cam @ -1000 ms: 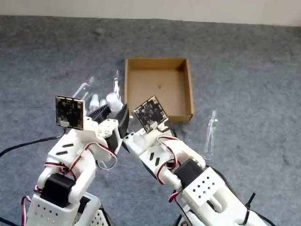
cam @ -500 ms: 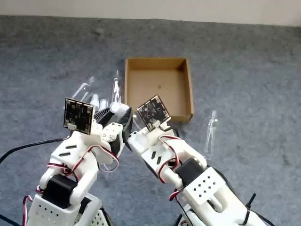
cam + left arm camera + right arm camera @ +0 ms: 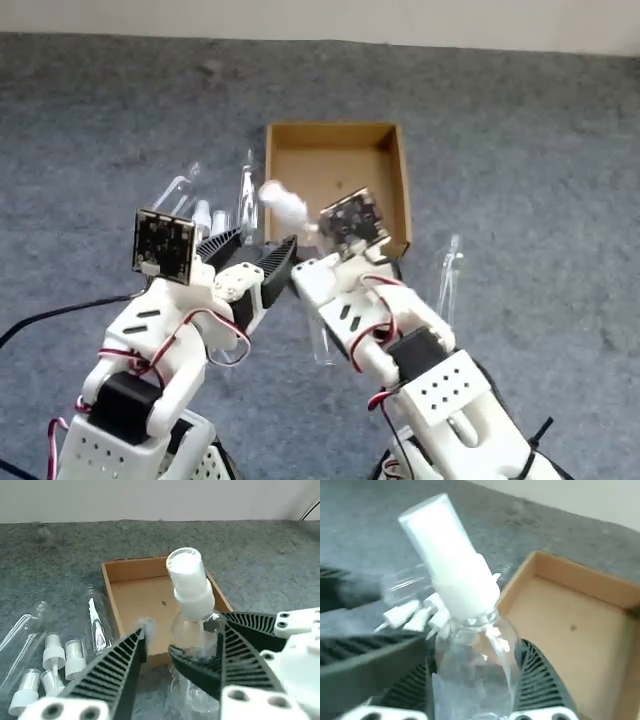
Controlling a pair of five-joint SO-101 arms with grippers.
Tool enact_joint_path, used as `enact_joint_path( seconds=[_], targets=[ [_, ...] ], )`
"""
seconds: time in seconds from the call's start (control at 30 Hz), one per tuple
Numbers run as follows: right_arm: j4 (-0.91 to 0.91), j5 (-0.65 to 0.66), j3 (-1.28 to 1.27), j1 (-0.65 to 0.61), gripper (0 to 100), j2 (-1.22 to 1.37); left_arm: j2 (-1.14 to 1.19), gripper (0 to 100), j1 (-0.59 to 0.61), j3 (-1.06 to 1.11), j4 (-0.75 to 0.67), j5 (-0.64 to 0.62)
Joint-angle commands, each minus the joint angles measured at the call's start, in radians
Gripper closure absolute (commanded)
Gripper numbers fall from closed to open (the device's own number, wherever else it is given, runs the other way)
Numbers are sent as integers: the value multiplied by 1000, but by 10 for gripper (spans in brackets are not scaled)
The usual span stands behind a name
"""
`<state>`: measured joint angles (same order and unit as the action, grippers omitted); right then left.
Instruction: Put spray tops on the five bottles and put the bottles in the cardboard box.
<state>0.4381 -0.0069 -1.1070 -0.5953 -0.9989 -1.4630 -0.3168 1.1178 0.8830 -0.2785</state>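
Observation:
My right gripper (image 3: pixel 475 692) is shut on a clear bottle (image 3: pixel 470 655) that carries a white spray top (image 3: pixel 450 565). The high view shows that top (image 3: pixel 284 205) tilted over the near left corner of the cardboard box (image 3: pixel 404 200). My left gripper (image 3: pixel 252 255) is open just left of the bottle. In the left wrist view the capped bottle (image 3: pixel 192 595) stands in front of the box (image 3: pixel 107 577), beyond my open left gripper (image 3: pixel 155 680). Loose clear bottles (image 3: pixel 245 188) and loose spray tops (image 3: pixel 205 215) lie left of the box.
One more clear bottle (image 3: pixel 446 280) lies on the grey carpet to the right of the box. The inside of the box (image 3: pixel 570 615) is bare cardboard. Loose spray tops (image 3: pixel 60 660) and a bottle (image 3: pixel 97 622) lie close beside the box wall.
The right arm has swung to the right, carrying the capped bottle toward the box. The left gripper's fingers have spread, and the white top has come clear of them.

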Motion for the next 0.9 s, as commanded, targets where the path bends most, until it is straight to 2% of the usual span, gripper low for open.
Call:
enact_joint_path(
  seconds=[0.0,0.13,0.2,0.3,0.43,0.63,0.73,0.87],
  targets=[
    [-33,-8,116,62,994,28,-119,788,70,-33,32,15],
    [-33,-6,165,53,994,130,-199,790,249,-18,14,9],
    [-28,28,163,-5,994,160,-199,790,325,2,-12,5],
    [-30,114,162,-111,994,163,-177,790,369,10,-69,-18],
    [-27,126,117,-182,994,163,-108,790,371,12,-120,-15],
    [-25,149,104,-202,994,163,62,790,369,10,-203,-15],
    [-25,152,104,-203,994,163,114,790,318,7,-206,-11],
    [-25,153,104,-205,994,162,130,790,257,10,-218,75]
  ],
)
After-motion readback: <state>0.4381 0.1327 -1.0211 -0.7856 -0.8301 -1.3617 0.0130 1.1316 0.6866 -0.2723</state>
